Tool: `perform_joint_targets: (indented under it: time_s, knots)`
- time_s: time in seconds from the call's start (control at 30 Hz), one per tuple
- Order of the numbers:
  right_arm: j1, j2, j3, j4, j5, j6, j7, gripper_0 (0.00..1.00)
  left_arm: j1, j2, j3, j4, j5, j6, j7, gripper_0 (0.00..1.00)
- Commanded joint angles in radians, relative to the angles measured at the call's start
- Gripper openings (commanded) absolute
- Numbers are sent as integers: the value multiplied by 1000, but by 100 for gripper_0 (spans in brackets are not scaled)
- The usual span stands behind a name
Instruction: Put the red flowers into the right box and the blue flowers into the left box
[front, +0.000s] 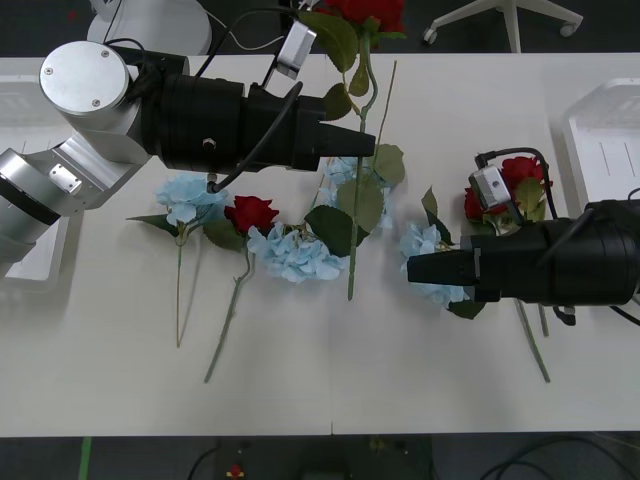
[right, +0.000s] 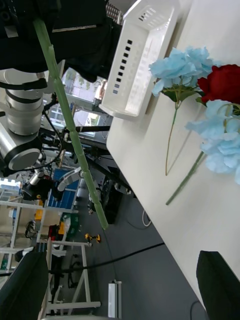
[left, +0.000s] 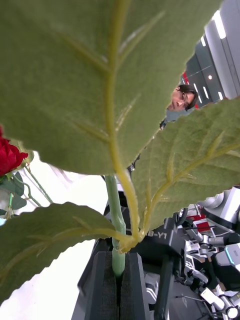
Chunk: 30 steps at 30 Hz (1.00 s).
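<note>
- Holding a long-stemmed artificial red rose (front: 365, 12) above the white table (front: 100, 380): black left gripper (front: 368, 143), fingers (left: 105, 285) pinched on the green stem.
- Black right gripper (front: 412, 268): fingers spread wide, high above a pale-blue hydrangea cluster (front: 428, 250).
- Remaining roses and hydrangeas: lying mid-table.
- White slotted plastic tray (right: 137, 55): at the table's left end.
- Matching white tray (front: 605, 135): right end.

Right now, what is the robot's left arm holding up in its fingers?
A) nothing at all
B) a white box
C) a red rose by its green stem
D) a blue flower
C: the left gripper has its fingers shut on the green stem of a red rose, lifted above the table, big leaves right at the camera.
</note>
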Motion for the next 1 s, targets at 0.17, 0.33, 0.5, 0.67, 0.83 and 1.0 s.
perform_joint_targets:
  time_s: [0.17, 0.33, 0.5, 0.67, 0.83, 1.0]
  knots:
    - [10, 169, -1, -29, 122, -44, -20, 86, 4, -17, -2, -32, 14, -9, 24, 0]
    - [13, 240, 2, -27, 133, -75, -36, 86, 4, -17, -2, -32, 14, -9, 24, 0]
    - [13, 303, 5, -26, 189, -115, -56, 86, 4, -17, -2, -32, 14, -9, 24, 0]
    - [13, 323, 7, -26, 200, -131, -79, 73, 4, -17, -2, -32, 14, -9, 24, 0]
    - [13, 324, 7, -26, 200, -131, -96, 28, 4, -17, -2, -32, 14, -9, 24, 0]
    - [12, 327, 7, -26, 199, -131, -107, 7, 4, -17, -2, -32, 14, -9, 24, 0]
